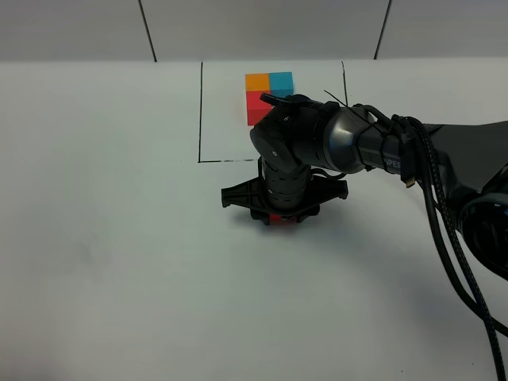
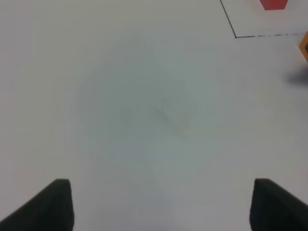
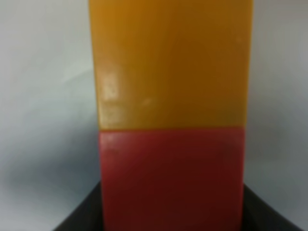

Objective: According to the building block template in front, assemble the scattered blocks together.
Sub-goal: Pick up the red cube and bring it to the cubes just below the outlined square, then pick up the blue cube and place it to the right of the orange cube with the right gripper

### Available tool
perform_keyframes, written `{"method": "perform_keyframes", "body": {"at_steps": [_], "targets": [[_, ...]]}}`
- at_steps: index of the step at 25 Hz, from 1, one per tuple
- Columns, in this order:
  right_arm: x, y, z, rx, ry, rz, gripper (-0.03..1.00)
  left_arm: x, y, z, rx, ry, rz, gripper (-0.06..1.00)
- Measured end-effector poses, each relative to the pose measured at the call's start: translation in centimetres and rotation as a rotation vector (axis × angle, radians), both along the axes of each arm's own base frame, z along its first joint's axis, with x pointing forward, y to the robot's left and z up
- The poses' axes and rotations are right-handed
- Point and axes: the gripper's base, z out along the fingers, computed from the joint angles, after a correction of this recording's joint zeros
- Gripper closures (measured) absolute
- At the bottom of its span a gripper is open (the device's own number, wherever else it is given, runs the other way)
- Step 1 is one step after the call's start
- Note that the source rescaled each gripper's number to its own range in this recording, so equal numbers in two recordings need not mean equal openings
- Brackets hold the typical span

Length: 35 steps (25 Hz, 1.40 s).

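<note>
The building block template (image 1: 268,94) lies at the back inside a thin black frame: orange and blue cubes side by side, a red cube below the orange. My right gripper (image 1: 278,216) reaches to the table's middle, just in front of the frame, and is shut on the loose red cube (image 1: 275,220). In the right wrist view the red cube (image 3: 172,178) sits between the fingers, pressed flush against the loose orange cube (image 3: 171,62). The loose blue cube is hidden. My left gripper (image 2: 161,207) is open and empty over bare table.
The black frame's front corner (image 2: 236,36) and the template's red cube (image 2: 274,4) show in the left wrist view, with an orange cube's edge (image 2: 304,46) at the side. The right arm's cables (image 1: 444,222) hang over the right of the white table (image 1: 103,262).
</note>
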Motion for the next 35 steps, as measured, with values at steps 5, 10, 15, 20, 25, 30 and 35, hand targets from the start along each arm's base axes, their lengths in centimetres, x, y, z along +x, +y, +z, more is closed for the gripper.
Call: {"method": "perform_keyframes", "body": {"at_steps": [5, 10, 15, 20, 25, 30, 35], "targets": [[0.0, 0.0, 0.0, 0.007, -0.004, -0.008, 0.95, 0.0, 0.0, 0.0, 0.0, 0.0, 0.0, 0.33], [0.0, 0.1, 0.0, 0.008, -0.004, -0.009, 0.95, 0.0, 0.0, 0.0, 0.0, 0.0, 0.0, 0.33], [0.0, 0.1, 0.0, 0.009, -0.002, -0.01, 0.87, 0.0, 0.0, 0.0, 0.0, 0.0, 0.0, 0.33], [0.0, 0.1, 0.4, 0.015, -0.004, -0.013, 0.26, 0.0, 0.0, 0.0, -0.001, 0.0, 0.001, 0.33], [-0.1, -0.3, 3.5, 0.045, -0.05, -0.003, -0.03, 0.0, 0.0, 0.0, -0.001, 0.0, 0.001, 0.33], [-1.1, -3.3, 6.0, 0.019, -0.047, 0.043, -0.03, 0.0, 0.0, 0.0, -0.001, 0.0, 0.001, 0.33], [-2.7, -9.7, 6.8, 0.013, -0.013, -0.021, -0.03, 0.0, 0.0, 0.0, -0.001, 0.0, 0.001, 0.33]]}}
